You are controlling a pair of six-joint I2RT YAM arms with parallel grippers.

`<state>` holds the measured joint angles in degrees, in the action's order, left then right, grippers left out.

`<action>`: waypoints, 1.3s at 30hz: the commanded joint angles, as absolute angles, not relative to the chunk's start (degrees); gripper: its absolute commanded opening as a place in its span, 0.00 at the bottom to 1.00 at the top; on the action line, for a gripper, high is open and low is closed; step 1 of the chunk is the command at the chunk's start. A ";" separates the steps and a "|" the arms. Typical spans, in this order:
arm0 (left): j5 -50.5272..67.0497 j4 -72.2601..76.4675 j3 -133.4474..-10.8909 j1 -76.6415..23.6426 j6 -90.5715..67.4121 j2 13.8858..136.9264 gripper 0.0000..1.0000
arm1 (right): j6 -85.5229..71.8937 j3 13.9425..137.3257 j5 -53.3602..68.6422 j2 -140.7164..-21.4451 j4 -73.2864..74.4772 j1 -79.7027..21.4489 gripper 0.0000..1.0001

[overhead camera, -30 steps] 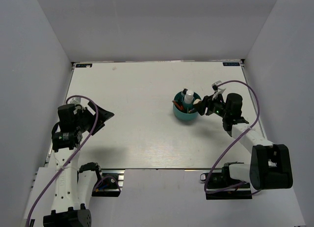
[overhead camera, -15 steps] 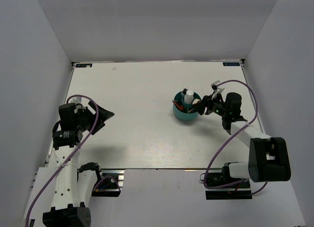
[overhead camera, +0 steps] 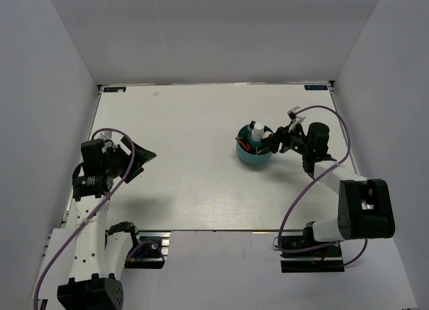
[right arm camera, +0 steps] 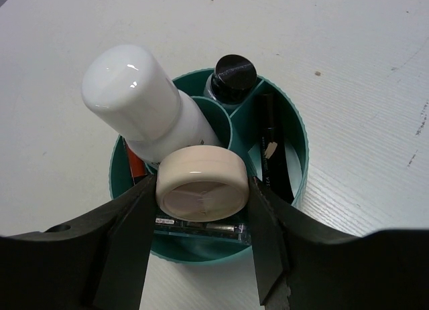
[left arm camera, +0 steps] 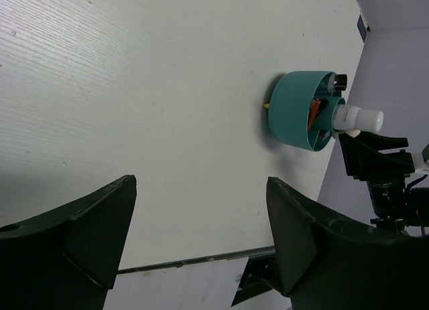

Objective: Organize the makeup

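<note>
The teal divided cup (overhead camera: 254, 155) stands right of the table's middle. In the right wrist view it (right arm camera: 298, 146) holds a white bottle (right arm camera: 141, 99), a black-capped item (right arm camera: 231, 72), a thin black stick (right arm camera: 271, 149), a red stick (right arm camera: 134, 163) and a clear square palette (right arm camera: 201, 228). My right gripper (right arm camera: 201, 189) is shut on a round cream compact (right arm camera: 201, 183) and holds it over the cup's near compartment. In the top view it (overhead camera: 271, 142) is at the cup's right rim. My left gripper (left arm camera: 201, 216) is open and empty, far left of the cup (left arm camera: 298, 109).
White walls enclose the table (overhead camera: 194, 116) at the left, back and right. The table's near edge (left arm camera: 201, 263) shows below my left fingers (left arm camera: 305, 229). A purple cable (overhead camera: 328, 116) loops over the right arm.
My right gripper has moved a little left and further over the cup with the compact in it. The left arm has barely moved.
</note>
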<state>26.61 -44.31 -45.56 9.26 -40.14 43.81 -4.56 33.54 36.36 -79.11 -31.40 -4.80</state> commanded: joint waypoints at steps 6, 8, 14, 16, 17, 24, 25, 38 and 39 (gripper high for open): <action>27.33 -42.10 -45.62 9.58 -40.25 44.47 0.88 | -4.22 35.95 37.97 -80.59 -34.89 -4.31 0.00; 27.25 -41.84 -45.61 9.58 -40.25 44.65 0.87 | -3.78 35.77 38.23 -80.77 -34.81 -4.22 0.00; 27.25 -41.40 -45.26 9.58 -40.34 45.00 0.87 | -3.25 35.42 38.67 -81.30 -34.98 -4.22 0.00; 27.33 -41.22 -45.26 9.58 -40.34 45.00 0.87 | -2.90 35.33 38.67 -81.56 -35.07 -4.30 0.00; 27.33 -41.22 -45.35 9.58 -40.34 45.00 0.87 | -2.81 35.33 38.50 -81.74 -35.16 -4.13 0.00; 27.16 -41.05 -45.26 9.58 -40.34 45.44 0.87 | -2.29 34.45 38.67 -81.91 -35.07 -4.22 0.00; 27.16 -41.04 -45.26 9.58 -40.34 45.44 0.87 | -1.94 34.45 38.76 -81.83 -34.81 -4.31 0.00; 27.16 -40.87 -45.35 9.58 -40.34 45.62 0.87 | -1.23 32.96 38.58 -80.95 -33.93 -4.22 0.41; 27.16 -40.87 -45.35 9.58 -40.34 45.70 0.87 | -1.14 32.96 38.58 -80.86 -33.84 -4.13 0.42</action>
